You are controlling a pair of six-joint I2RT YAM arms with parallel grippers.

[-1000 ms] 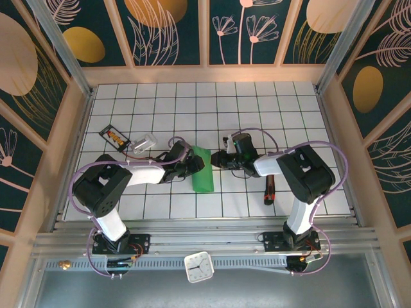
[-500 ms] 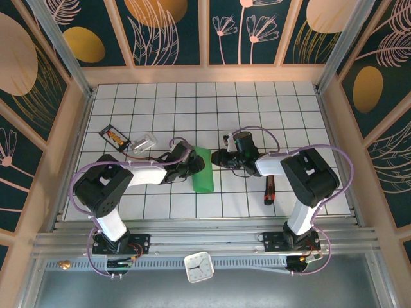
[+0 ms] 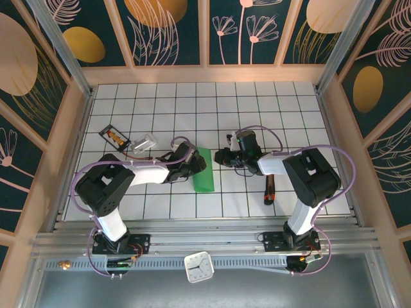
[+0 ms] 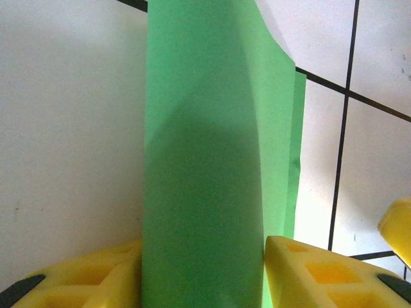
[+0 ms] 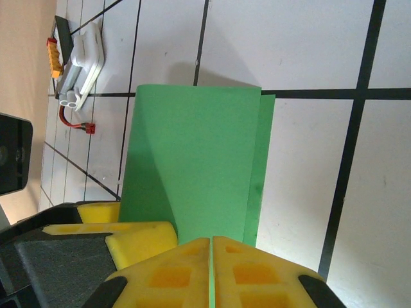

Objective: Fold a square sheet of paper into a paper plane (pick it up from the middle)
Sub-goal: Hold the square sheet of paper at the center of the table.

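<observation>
Left hand (image 4: 202, 256) grips folded green paper (image 4: 205, 128) between its pads; right hand (image 5: 210, 247) nearly closed, empty, beside paper edge, rest lying ahead on tiled surface (image 5: 308, 45)

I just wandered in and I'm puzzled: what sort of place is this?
Probably a robot test booth: a left arm and a right arm are bolted to a metal rail, facing a white gridded table walled by decorated panels. A sheet of green paper sits between them.
</observation>
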